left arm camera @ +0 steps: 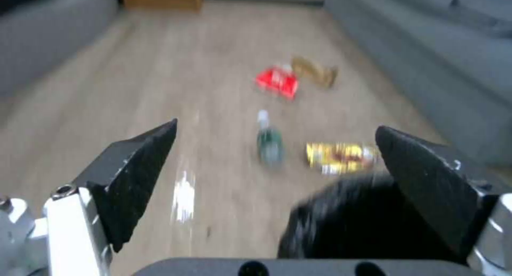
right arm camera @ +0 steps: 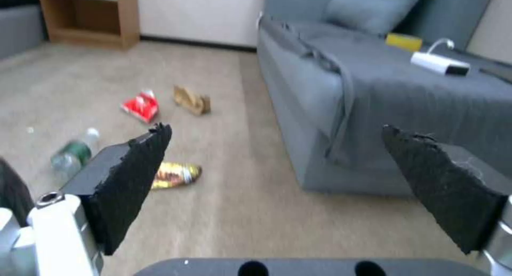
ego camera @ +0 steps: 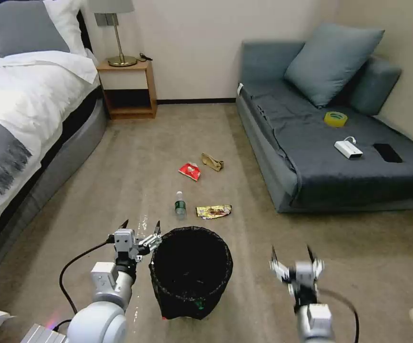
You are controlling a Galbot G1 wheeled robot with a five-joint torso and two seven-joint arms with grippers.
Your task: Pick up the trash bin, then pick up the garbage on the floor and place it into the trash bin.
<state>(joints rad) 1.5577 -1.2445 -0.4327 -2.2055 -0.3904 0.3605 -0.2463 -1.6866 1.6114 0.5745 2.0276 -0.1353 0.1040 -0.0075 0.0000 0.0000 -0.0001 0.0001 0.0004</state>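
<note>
From my remote station: the trash bin [ego camera: 190, 271] stands upright on the carpeted floor [ego camera: 135, 157], directly before the robot; its black liner makes the inside unreadable to me, and in the left wrist view only a blurred dark arc of its rim shows. The left end effector [ego camera: 140, 225] hovers just beside the bin's left rim, fingers spread wide and holding nothing; I cannot tell whether its nearer fingertip touches the rim. The right end effector [ego camera: 291, 251] hangs to the bin's right, well apart from it, likewise wide open and empty. Beyond the bin lies the garbage: a clear plastic bottle [ego camera: 180, 205] with a green label, a gold foil wrapper [ego camera: 213, 211] just beside it, and farther off a red-and-white packet [ego camera: 190, 171] next to a crumpled tan paper [ego camera: 212, 162]. The wrapper's left end is partly covered by a fingertip in the right wrist view. A bed [ego camera: 20, 119] flanks the floor on the left, cut off at the frame edge; a grey sofa [ego camera: 330, 143] flanks it on the right.
</note>
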